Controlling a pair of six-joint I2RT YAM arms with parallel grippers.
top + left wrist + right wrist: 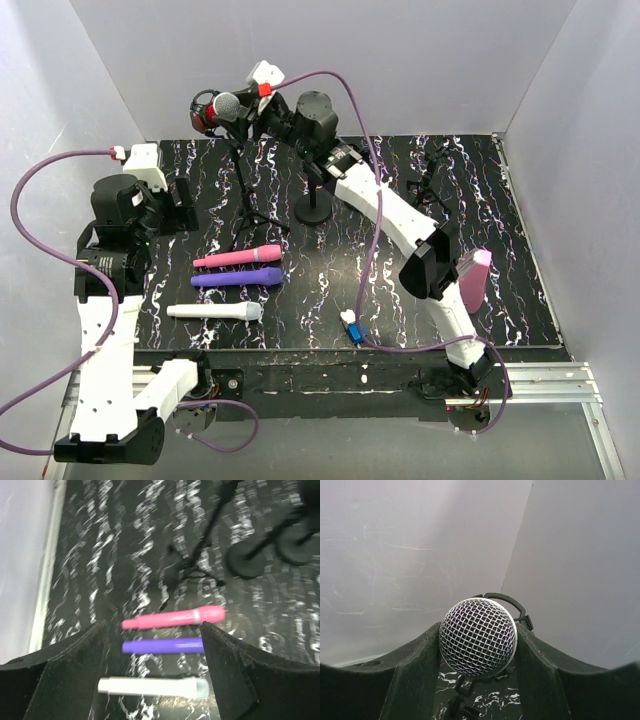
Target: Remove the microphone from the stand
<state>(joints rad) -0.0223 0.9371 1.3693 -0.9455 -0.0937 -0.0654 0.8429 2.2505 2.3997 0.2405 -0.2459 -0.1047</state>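
A microphone with a silver mesh head [228, 104] sits at the top of a black tripod stand [243, 170] at the back left. My right gripper [250, 100] reaches over to it. In the right wrist view the mesh head [476, 636] fills the gap of the right gripper [478, 630], with both fingers against its sides. The stand's black clip ring [512, 601] shows just behind the head. I cannot tell whether the microphone still rests in the clip. My left gripper [185, 205] [155, 630] is open and empty above the table.
Pink [238, 257], purple [238, 278] and white [215, 312] microphones lie in a row on the black marbled table [330, 290], also in the left wrist view. A round-base stand [314, 210], a small tripod [430, 180], a pink block [476, 280] and a small blue-white piece [352, 327] stand nearby. White walls enclose the table.
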